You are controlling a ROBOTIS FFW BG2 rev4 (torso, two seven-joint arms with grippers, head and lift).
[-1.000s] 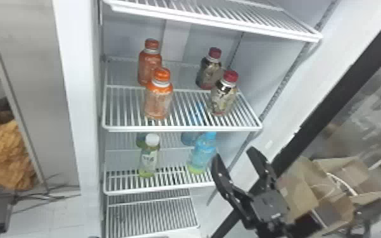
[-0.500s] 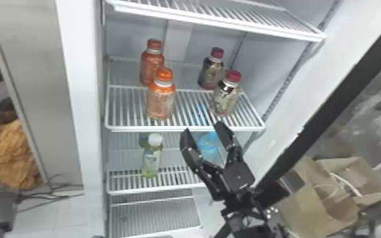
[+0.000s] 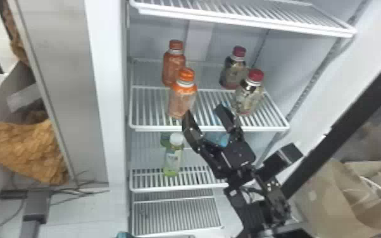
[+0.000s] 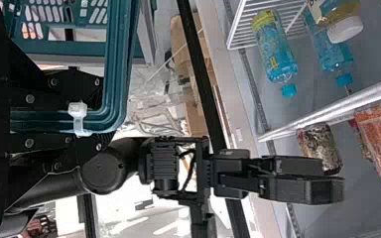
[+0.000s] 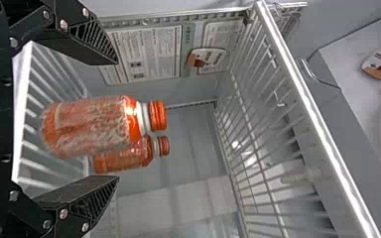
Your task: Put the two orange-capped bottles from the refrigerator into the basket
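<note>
My right gripper [image 3: 203, 113] is open in the head view, just below and right of the front orange-capped bottle [image 3: 183, 95]. The rear orange-capped bottle [image 3: 173, 65] stands behind it on the same shelf. In the right wrist view, the front bottle [image 5: 92, 124] lies in line with the gap of the right gripper [image 5: 116, 120], with the rear bottle [image 5: 124, 157] beyond; contact cannot be told. The left wrist view has the left gripper [image 4: 101, 116] shut on the rim of the teal basket [image 4: 121, 64], beside a white tie.
Two red-capped bottles [image 3: 248, 95] [image 3: 234, 69] stand right of the orange ones. The wire shelf above [image 3: 246, 19] overhangs them. A white-capped green bottle [image 3: 172, 158] is on the shelf below. The black-edged door [image 3: 335, 126] and paper bags [image 3: 341, 196] are at the right.
The right arm has risen and moved left in the head view, from beside the lower shelf to the front orange-capped bottle, its gripper staying open. The head view has shifted slightly.
</note>
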